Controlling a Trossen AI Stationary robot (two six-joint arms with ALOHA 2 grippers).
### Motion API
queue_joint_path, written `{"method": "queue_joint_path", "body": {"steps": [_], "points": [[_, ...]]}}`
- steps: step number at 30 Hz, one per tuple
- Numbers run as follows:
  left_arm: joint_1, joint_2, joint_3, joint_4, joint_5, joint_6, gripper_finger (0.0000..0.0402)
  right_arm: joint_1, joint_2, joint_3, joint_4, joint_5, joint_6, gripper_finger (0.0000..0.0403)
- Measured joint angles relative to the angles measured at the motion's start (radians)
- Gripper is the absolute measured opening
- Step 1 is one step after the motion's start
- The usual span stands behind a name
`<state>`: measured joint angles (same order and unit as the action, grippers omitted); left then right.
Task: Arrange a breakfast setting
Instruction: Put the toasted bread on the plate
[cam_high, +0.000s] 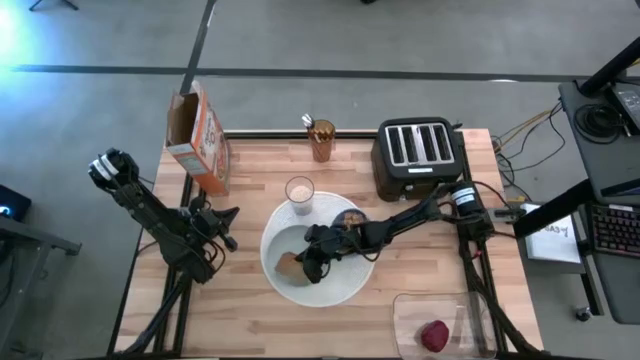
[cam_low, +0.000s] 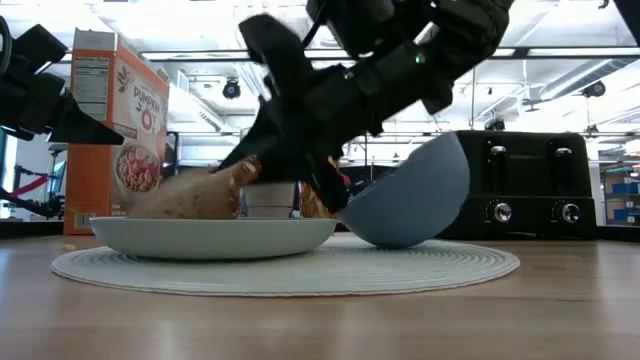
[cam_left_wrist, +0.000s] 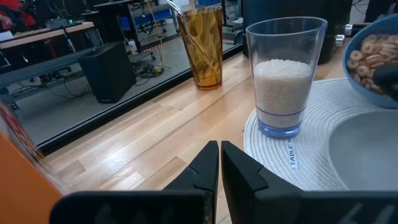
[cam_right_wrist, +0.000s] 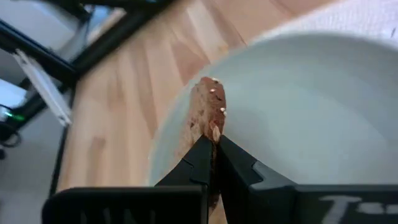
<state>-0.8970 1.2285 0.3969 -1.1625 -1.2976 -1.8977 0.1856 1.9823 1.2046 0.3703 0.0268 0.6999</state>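
Left hand (cam_high: 228, 214) is parked at the counter's left side, fingers pressed together, nothing held; the clear glass of rice stands ahead of it. Step in hand is judged to be toast placement: the brown seeded toast slice (cam_right_wrist: 207, 112) is pinched on edge by the right hand (cam_high: 312, 262) and held low over the large round white plate (cam_high: 349, 287). Right arm is stretched across from the right, wrist angled down. The small blue cereal bowl (cam_low: 410, 195) leans tilted just behind this hand. Next move calls for lowering, then release flat on the plate.
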Motion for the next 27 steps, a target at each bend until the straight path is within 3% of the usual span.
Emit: {"method": "queue_joint_path", "body": {"steps": [7,18,27], "points": [[0.000,0.000,0.000,0.000,0.000,0.004,0.0002,0.002,-0.013,0.048,-0.047,-0.035,-0.018,0.0009],[0.000,0.000,0.000,0.005,0.004,0.004,0.0002,0.000,-0.050,0.084,-0.231,0.028,-0.085,0.0009],[0.000,0.000,0.000,0.007,0.006,0.005,0.0002,-0.010,-0.050,0.086,-0.246,0.028,-0.146,0.0025]]}}
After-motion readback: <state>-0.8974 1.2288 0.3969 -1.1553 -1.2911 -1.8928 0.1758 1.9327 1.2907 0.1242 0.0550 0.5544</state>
